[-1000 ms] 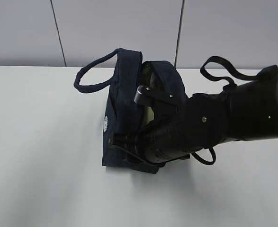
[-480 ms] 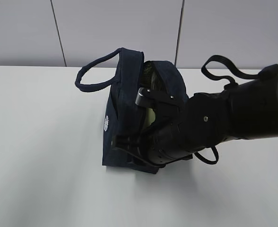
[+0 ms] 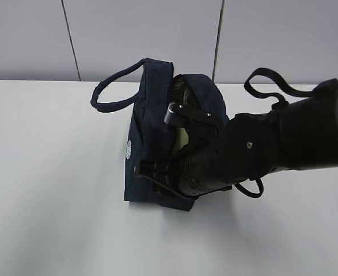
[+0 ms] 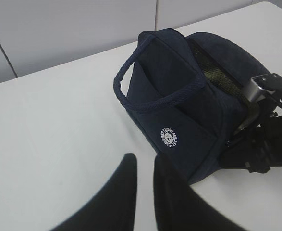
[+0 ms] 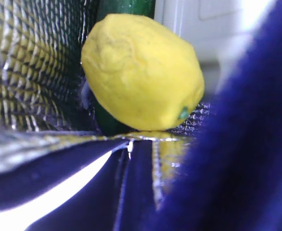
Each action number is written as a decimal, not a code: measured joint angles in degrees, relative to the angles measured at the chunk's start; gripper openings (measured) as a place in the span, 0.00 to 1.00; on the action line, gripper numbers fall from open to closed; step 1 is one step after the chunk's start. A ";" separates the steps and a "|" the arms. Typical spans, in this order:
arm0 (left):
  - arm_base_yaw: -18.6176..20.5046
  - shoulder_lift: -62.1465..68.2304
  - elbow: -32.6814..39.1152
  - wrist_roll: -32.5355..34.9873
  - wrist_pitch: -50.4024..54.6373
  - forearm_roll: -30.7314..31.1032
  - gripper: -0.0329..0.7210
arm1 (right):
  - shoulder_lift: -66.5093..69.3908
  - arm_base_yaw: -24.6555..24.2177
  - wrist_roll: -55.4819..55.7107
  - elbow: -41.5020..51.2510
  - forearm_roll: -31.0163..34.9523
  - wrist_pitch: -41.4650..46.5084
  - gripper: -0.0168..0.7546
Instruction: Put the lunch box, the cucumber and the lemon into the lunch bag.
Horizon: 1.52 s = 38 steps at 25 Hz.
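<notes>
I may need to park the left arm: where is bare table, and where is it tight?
Bare table spreads left of the lunch bag, and along the front edge below it. The left hand hovers over that open patch. It is crowded at the bag's right side, where the right arm reaches into the opening; inside, the lemon lies against the cucumber.

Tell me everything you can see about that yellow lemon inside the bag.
The lemon is a small oval fruit with bright yellow, slightly dimpled skin and a tiny green stem nub at its lower right. It sits inside the lunch bag, against the silvery quilted lining. Behind and below it shows the dark green cucumber, which it seems to rest against. A pale object, probably the lunch box, stands behind it. No gripper fingers are visible on it.
</notes>
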 joint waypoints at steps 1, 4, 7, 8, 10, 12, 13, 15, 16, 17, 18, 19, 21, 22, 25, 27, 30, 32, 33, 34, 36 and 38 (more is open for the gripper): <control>0.00 0.00 0.00 0.00 0.00 0.00 0.12 | 0.13 0.00 0.00 0.00 0.00 -0.45 0.20; 0.00 0.00 0.00 0.00 0.00 0.00 0.12 | 0.66 0.00 0.00 0.00 0.72 -1.81 0.20; 0.00 0.00 0.00 0.00 0.00 0.00 0.12 | 0.88 0.00 0.00 0.00 1.05 -2.36 0.20; 0.00 0.00 0.00 0.00 0.00 0.00 0.12 | 0.88 0.00 0.00 0.00 1.05 -2.67 0.20; 0.00 0.00 0.00 0.00 0.00 0.00 0.12 | 0.97 0.00 0.00 0.00 1.05 -2.67 0.17; 0.00 0.00 0.00 0.00 0.00 0.00 0.12 | 0.97 0.00 0.00 0.00 1.14 -2.67 0.08; 0.00 0.00 0.00 0.00 0.00 0.00 0.12 | 0.97 0.00 0.00 0.00 1.17 -2.67 0.04; 0.00 0.00 0.00 0.00 0.00 0.00 0.12 | 0.97 0.00 0.00 0.00 1.27 -2.67 0.02; 0.00 0.00 0.00 0.00 0.00 0.00 0.12 | 0.97 0.00 0.00 0.00 1.27 -2.35 0.02; 0.00 0.00 0.00 0.00 0.00 0.00 0.12 | 0.97 0.00 0.00 0.00 1.27 -1.93 0.02; 0.00 0.00 0.00 0.00 0.00 0.00 0.12 | 0.97 0.00 0.00 0.00 1.27 -1.37 0.02; 0.00 0.00 0.00 0.00 0.00 0.00 0.12 | 0.97 0.00 -0.12 0.00 1.15 -0.66 0.02; 0.00 0.00 0.00 0.00 0.00 0.00 0.12 | 0.97 0.00 -0.23 0.00 0.36 1.28 0.02; 0.00 0.00 0.00 0.00 0.00 0.00 0.12 | 0.97 0.00 -0.23 0.00 -0.09 2.56 0.02; 0.00 0.00 0.00 0.00 0.00 0.00 0.12 | 0.03 0.00 -0.23 0.00 -2.02 5.58 0.02; 0.00 0.00 0.00 0.00 0.00 0.00 0.12 | -1.57 0.00 -0.23 0.00 -3.27 6.44 0.02; 0.00 0.00 0.00 0.00 0.00 0.00 0.12 | -4.65 0.00 -0.23 0.00 -5.19 7.38 0.02; 0.00 0.00 0.00 0.00 0.00 0.00 0.12 | -6.20 0.00 -0.23 0.00 -6.03 7.50 0.02; 0.00 0.00 0.00 0.00 0.00 0.00 0.12 | -6.46 0.00 -0.33 0.00 -6.40 7.76 0.02; 0.00 0.00 0.00 0.00 0.00 0.00 0.12 | -6.59 0.00 -0.31 0.00 -6.74 8.05 0.02; 0.00 0.00 0.00 0.00 0.00 0.00 0.12 | -6.71 0.00 -0.31 0.00 -8.07 8.96 0.02; 0.00 0.00 0.00 0.00 0.00 0.00 0.12 | -6.71 0.00 -0.31 0.00 -9.32 9.75 0.02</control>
